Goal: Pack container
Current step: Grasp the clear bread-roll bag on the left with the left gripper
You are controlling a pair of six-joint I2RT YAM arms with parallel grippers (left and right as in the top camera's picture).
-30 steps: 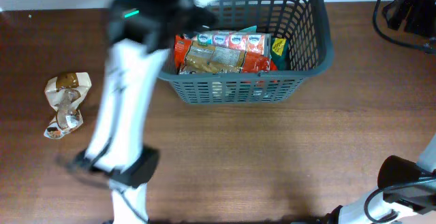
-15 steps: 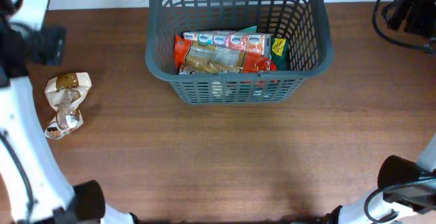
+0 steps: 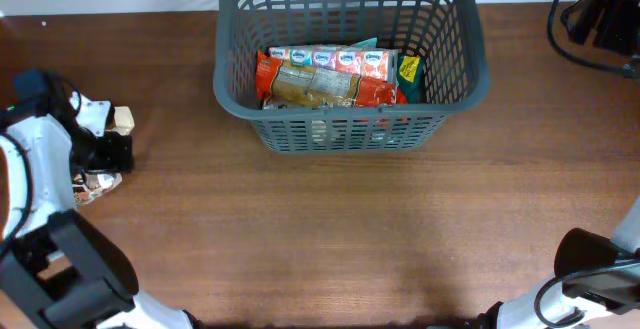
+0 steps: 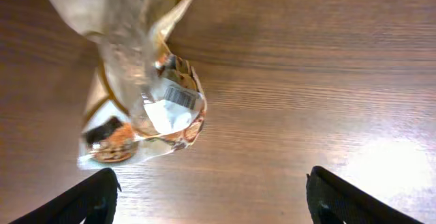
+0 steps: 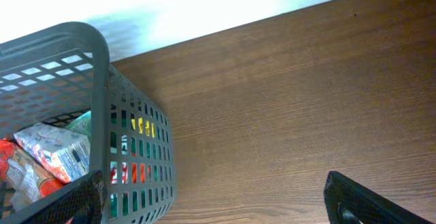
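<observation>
Left gripper (image 4: pixel 211 209) hangs with its fingers spread wide at the bottom of the left wrist view. Just beyond it a crumpled tan snack packet (image 4: pixel 146 94) lies on the wooden table (image 4: pixel 306 81). Right gripper (image 5: pixel 218 207) is spread apart too. Farther off, at the top centre of the overhead view, the dark grey container (image 3: pixel 350 134) stands on the table. A red-orange snack pack (image 3: pixel 325 79) lies inside.

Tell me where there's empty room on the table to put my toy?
The wide bare table in front of the container is free. Crowded: the left edge, where the left gripper hangs over a crumpled packet, and inside the container.
</observation>
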